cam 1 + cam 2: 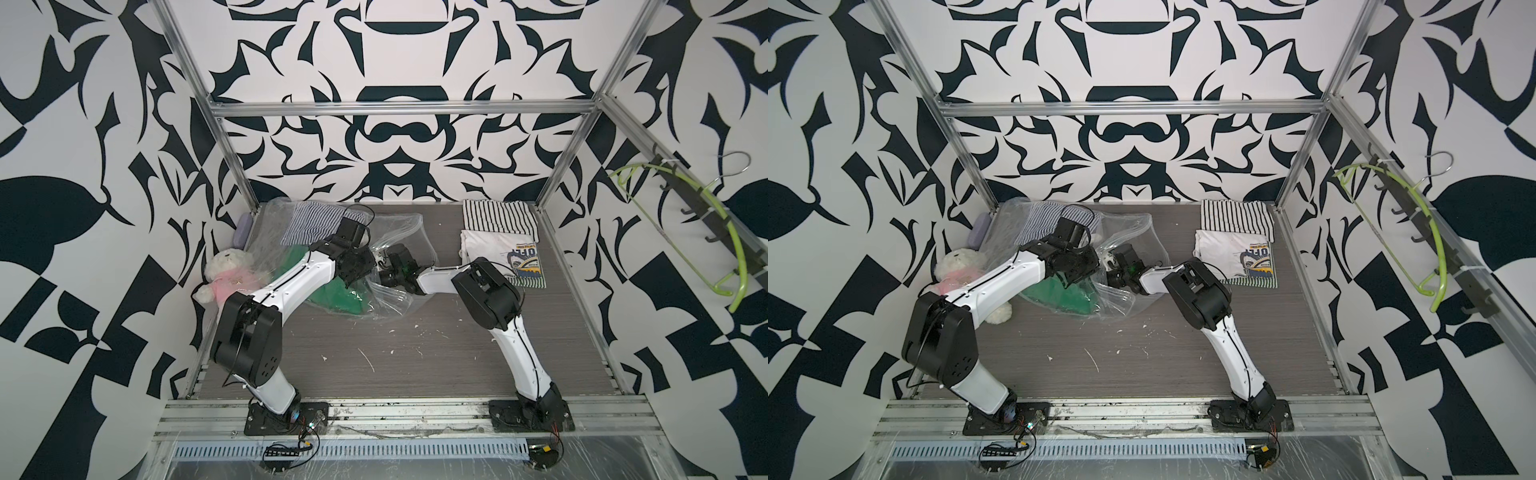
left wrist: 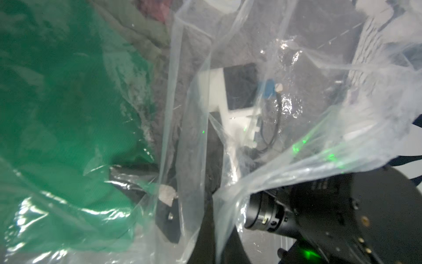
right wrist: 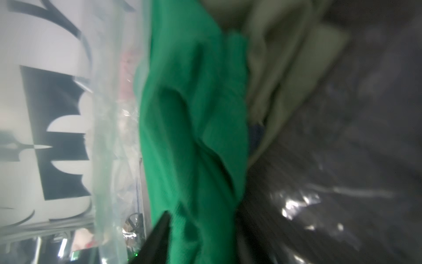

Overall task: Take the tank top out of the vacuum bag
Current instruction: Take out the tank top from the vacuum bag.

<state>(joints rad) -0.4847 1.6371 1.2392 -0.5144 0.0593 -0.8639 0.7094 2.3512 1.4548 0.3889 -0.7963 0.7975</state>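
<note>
Left gripper (image 1: 353,268) closed, pinching vacuum bag (image 1: 399,232) film. Right gripper (image 1: 380,279) at its 3 o'clock, in the bag mouth, green tank top (image 1: 345,297) against one finger; can't tell if clamped. Bag at table (image 1: 415,345) 11 o'clock, tank top inside.

Toward eleven o'clock from the middle of the table (image 1: 415,353), the tips of the right gripper (image 1: 380,276) vanish inside the vacuum bag (image 1: 399,232), its blurred wrist view cannot show whether they grip the green garment (image 3: 194,137), and at ten o'clock the left arm (image 1: 299,274) hides part of the teddy bear (image 1: 226,264).
</note>
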